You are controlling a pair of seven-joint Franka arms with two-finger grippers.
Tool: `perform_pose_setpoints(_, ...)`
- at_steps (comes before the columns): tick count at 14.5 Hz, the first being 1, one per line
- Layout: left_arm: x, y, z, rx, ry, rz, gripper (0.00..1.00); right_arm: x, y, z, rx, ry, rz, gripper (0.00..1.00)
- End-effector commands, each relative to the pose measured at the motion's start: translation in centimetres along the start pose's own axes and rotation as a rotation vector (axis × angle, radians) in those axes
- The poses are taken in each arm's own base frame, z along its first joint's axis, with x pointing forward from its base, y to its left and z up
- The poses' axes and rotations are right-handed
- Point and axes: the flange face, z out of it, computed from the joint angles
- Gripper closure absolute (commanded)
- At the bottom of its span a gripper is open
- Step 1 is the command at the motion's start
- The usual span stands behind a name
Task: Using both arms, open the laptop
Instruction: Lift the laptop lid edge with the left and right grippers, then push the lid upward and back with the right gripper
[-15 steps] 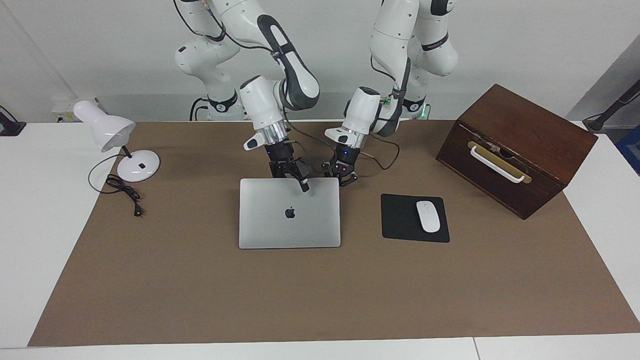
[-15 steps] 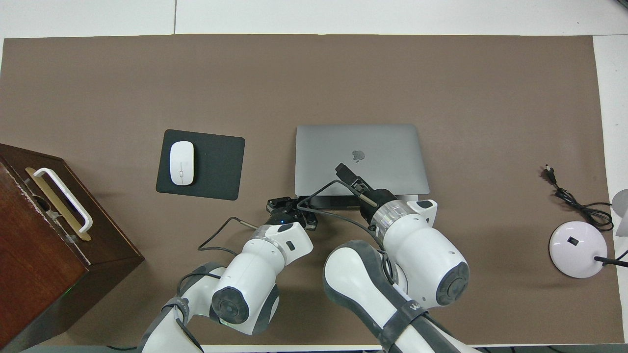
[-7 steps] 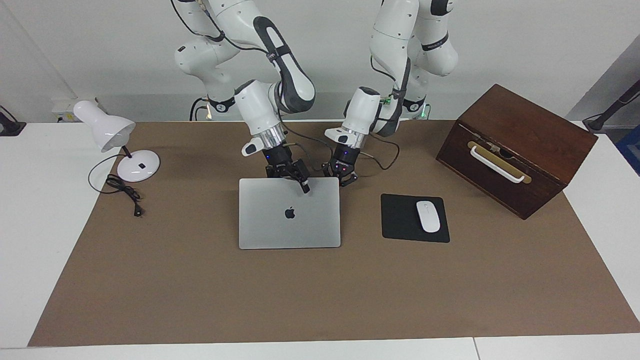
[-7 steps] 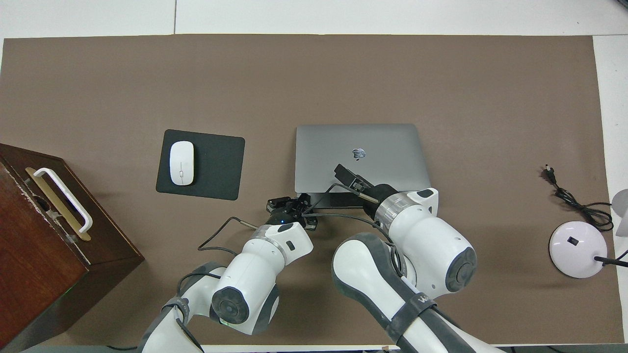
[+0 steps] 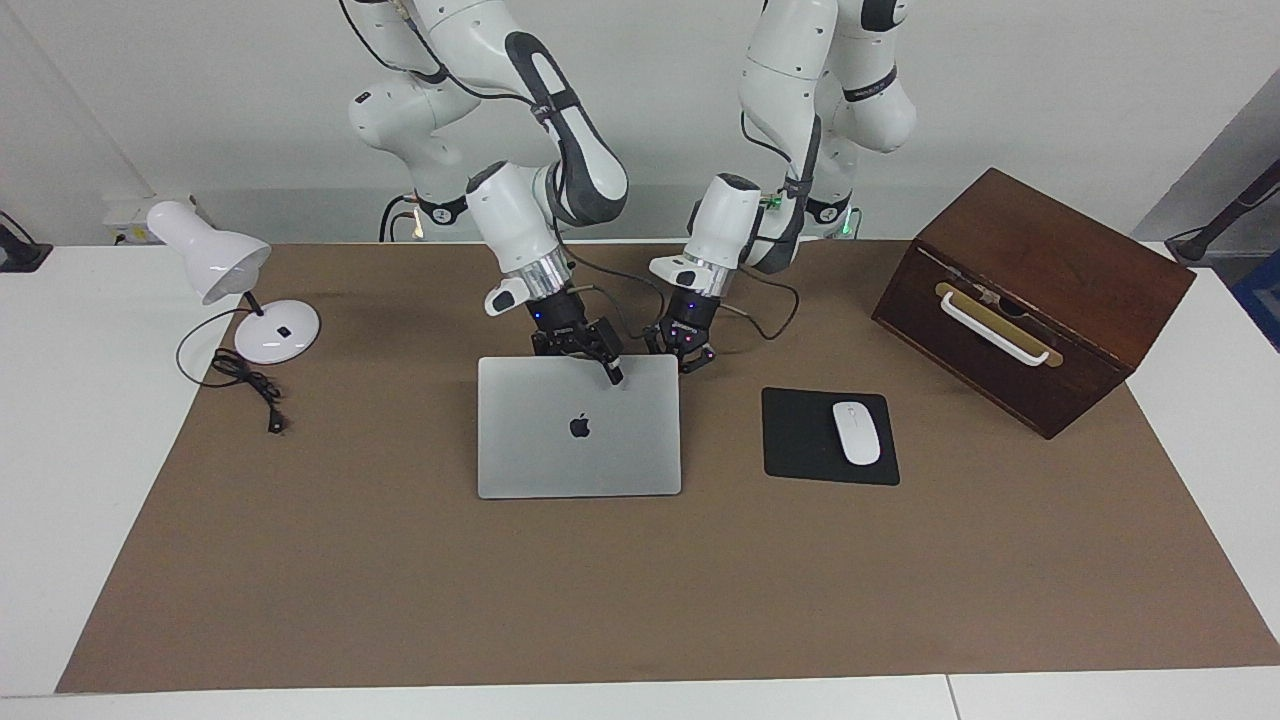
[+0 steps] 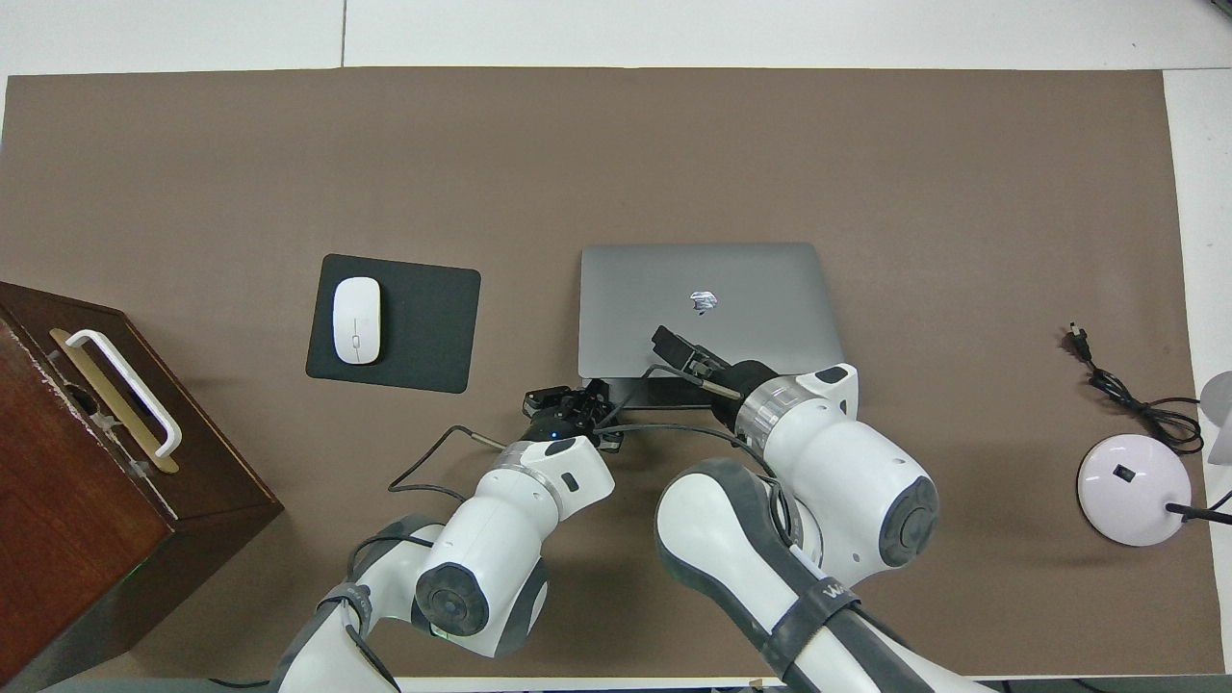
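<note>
The silver-grey laptop (image 5: 578, 440) lies mid-table with its apple logo up; it also shows in the overhead view (image 6: 707, 289). Its lid is lifted a little at the edge nearest the robots, and a dark strip of the base shows under that edge. My right gripper (image 5: 590, 355) is open at that edge, with one black finger (image 6: 674, 345) lying on top of the lid. My left gripper (image 5: 683, 356) is open and low at the laptop's nearest corner, toward the left arm's end; it also shows in the overhead view (image 6: 575, 409).
A black mouse pad (image 5: 800, 440) with a white mouse (image 5: 856, 432) lies beside the laptop, and a brown wooden box (image 5: 1030, 295) with a white handle stands past it. A white desk lamp (image 5: 240, 290) and its cable are at the right arm's end.
The right arm's wrist has turned a little, and the lid's nearest edge has risen slightly. The left gripper has stayed put.
</note>
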Motion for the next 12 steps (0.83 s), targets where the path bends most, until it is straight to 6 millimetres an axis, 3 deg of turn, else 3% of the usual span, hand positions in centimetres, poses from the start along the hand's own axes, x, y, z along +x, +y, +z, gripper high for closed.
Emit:
perform_pose_setpoints(1, -0.5, -0.2, 1.1, 0.018, -0.002, 0.005, 1.0, 2.1, 0.3, 0.0, 0.0, 0.005, -0.019, 0.0)
perform_pose_setpoints(4, -0.5, -0.2, 1.1, 0.018, -0.001, 0.007, 1.0, 3.4, 0.7, -0.2, 0.004, -0.013, -0.005, 0.0)
perform_pose_setpoints(7, -0.5, -0.2, 1.1, 0.018, -0.001, 0.007, 1.0, 6.8, 1.3, -1.4, 0.005, -0.083, -0.028, 0.0)
perform_pose_setpoints(12, -0.4, -0.3, 1.2, 0.019, -0.001, 0.005, 1.0, 8.6, -1.2, -2.9, -0.09, -0.158, -0.054, 0.0)
